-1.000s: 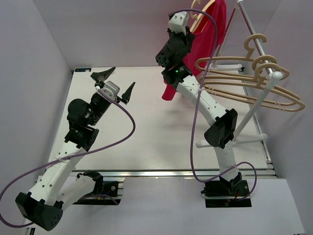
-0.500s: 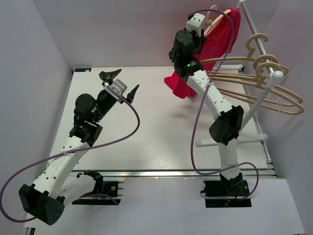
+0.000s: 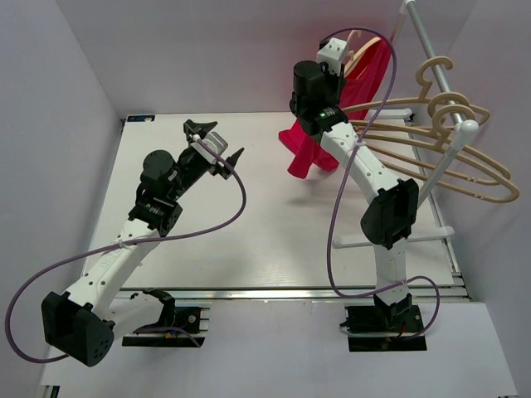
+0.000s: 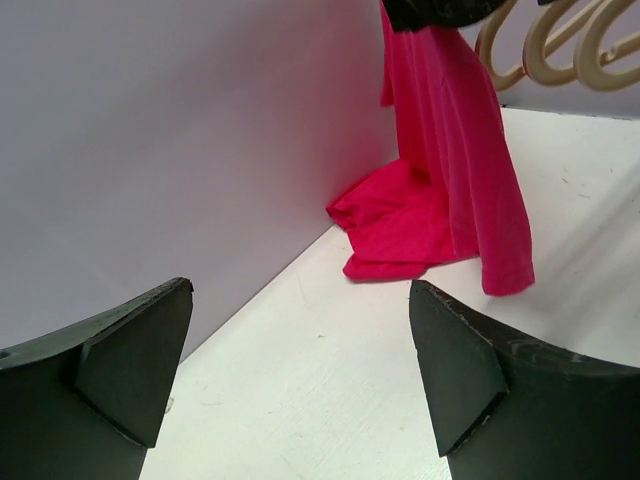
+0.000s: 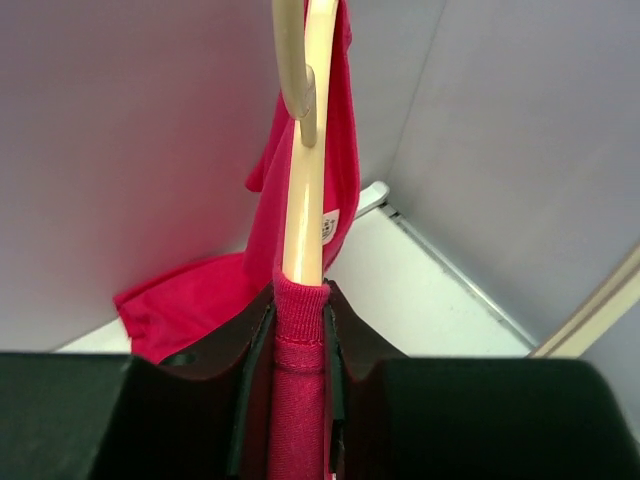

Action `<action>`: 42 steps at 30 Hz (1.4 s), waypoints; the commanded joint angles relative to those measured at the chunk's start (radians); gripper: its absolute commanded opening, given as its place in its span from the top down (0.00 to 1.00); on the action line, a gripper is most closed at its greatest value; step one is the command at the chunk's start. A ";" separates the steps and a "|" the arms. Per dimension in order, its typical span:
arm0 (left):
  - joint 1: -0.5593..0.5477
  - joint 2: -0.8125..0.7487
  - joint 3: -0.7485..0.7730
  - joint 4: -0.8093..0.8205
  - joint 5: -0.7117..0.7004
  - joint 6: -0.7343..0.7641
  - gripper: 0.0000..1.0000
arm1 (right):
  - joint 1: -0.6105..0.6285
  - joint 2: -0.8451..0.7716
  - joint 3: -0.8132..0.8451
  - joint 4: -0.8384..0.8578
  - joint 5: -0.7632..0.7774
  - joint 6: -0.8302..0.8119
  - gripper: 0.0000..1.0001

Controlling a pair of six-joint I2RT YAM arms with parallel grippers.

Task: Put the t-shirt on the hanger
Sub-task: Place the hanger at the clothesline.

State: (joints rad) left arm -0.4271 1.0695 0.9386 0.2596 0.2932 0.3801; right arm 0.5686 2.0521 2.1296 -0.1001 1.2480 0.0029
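Observation:
The red t-shirt (image 3: 369,70) hangs on a tan hanger (image 3: 358,43) held high at the back, its lower part trailing onto the table (image 3: 309,153). My right gripper (image 3: 342,51) is shut on the shirt's collar and the hanger inside it. In the right wrist view the hanger (image 5: 303,180) rises out of the pinched red cloth (image 5: 298,340), with a white label (image 5: 328,226) beside it. My left gripper (image 3: 217,146) is open and empty above the table's left middle. In the left wrist view the shirt (image 4: 450,180) hangs ahead of its fingers (image 4: 465,365).
A white rack with a metal rail (image 3: 431,50) stands at the right and carries several more tan hangers (image 3: 448,157). Its feet (image 3: 390,240) rest on the table's right side. Grey walls close in the back and sides.
My right gripper has carried the shirt and hanger rightward toward the rail, and the shirt's tail has dragged right. My left arm has moved down and right toward the table's middle.

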 commanded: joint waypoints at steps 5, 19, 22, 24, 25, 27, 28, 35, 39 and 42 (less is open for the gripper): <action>0.002 -0.002 0.034 -0.020 0.012 0.023 0.02 | -0.059 -0.017 0.058 0.425 0.179 -0.308 1.00; 0.002 0.035 0.026 -0.011 0.046 0.019 0.02 | -0.150 -0.144 -0.079 -0.016 0.050 0.171 1.00; 0.002 0.058 0.058 -0.043 0.064 0.016 0.02 | -0.183 -0.145 -0.045 -0.135 -0.001 0.262 1.00; 0.002 0.064 0.075 -0.052 0.069 0.016 0.02 | -0.191 -0.142 -0.028 -0.118 0.007 0.250 1.00; 0.002 0.067 0.075 -0.049 0.072 0.016 0.02 | -0.191 -0.141 -0.028 -0.092 0.013 0.206 1.00; 0.004 0.067 0.069 -0.045 0.069 0.014 0.02 | -0.196 -0.133 -0.023 -0.029 0.031 0.146 1.00; 0.004 0.067 0.069 -0.043 0.070 0.016 0.02 | -0.200 -0.127 -0.011 0.009 0.051 0.122 1.00; 0.002 0.083 0.075 -0.052 0.063 0.031 0.02 | -0.242 -0.072 0.037 0.281 0.140 -0.174 1.00; 0.004 0.107 0.088 -0.065 0.052 0.039 0.02 | -0.262 -0.043 0.088 0.330 0.156 -0.234 1.00; 0.004 0.115 0.088 -0.062 0.050 0.039 0.02 | -0.266 -0.033 0.083 0.341 0.166 -0.244 1.00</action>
State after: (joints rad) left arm -0.4271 1.1854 0.9905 0.2092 0.3477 0.4118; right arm 0.3340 2.0300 2.1559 0.0910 1.3449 -0.1555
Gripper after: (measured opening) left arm 0.982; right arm 0.242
